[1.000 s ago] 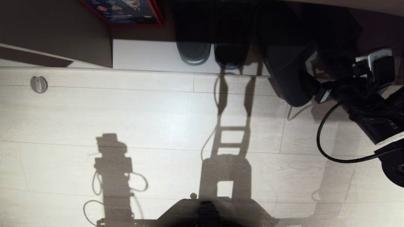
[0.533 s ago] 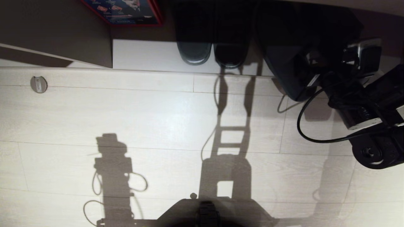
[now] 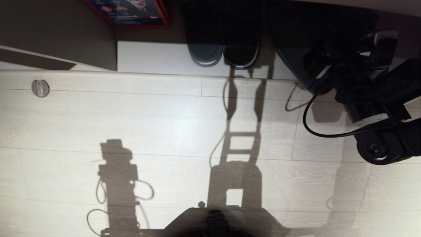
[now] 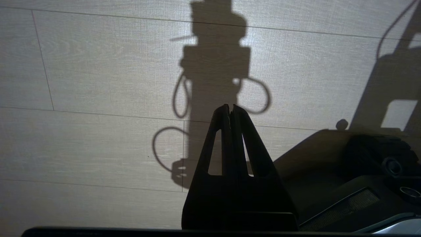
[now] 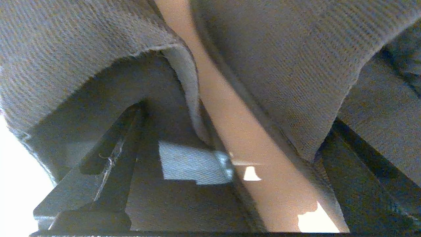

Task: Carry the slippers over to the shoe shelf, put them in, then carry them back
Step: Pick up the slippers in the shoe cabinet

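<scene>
Your right gripper (image 3: 320, 70) was at the shelf front on the right of the head view, arm reaching in from the right edge with its black cable looping over the pale floor (image 3: 164, 115). Jaws stood wide apart. In the right wrist view one finger (image 5: 98, 171) sat under the toe band of one slipper and the other finger (image 5: 368, 171) under the band of the second; a tan strip of shelf base showed between the two. Nothing was clamped between them. You could not tell whether the fingers touched the fabric.

The slippers (image 3: 296, 42) lay side by side in the shoe shelf (image 3: 154, 57), right part of the opening, mostly in deep shadow; the heel end near the gripper reached out to the front edge of the pale base board. Just left of them sat the chunkier dark pair (image 3: 223, 49) with the pale sole stripe, heels toward you. A red-edged printed box (image 3: 131, 11) sat further left inside, beside the shelf's vertical panel (image 3: 82, 39).

Your left gripper (image 4: 230, 110) hung over bare floor, fingertips pressed together, holding nothing; it was outside the head view. A round metal floor cap (image 3: 40, 88) sat at far left. Robot shadows fell across the planks.
</scene>
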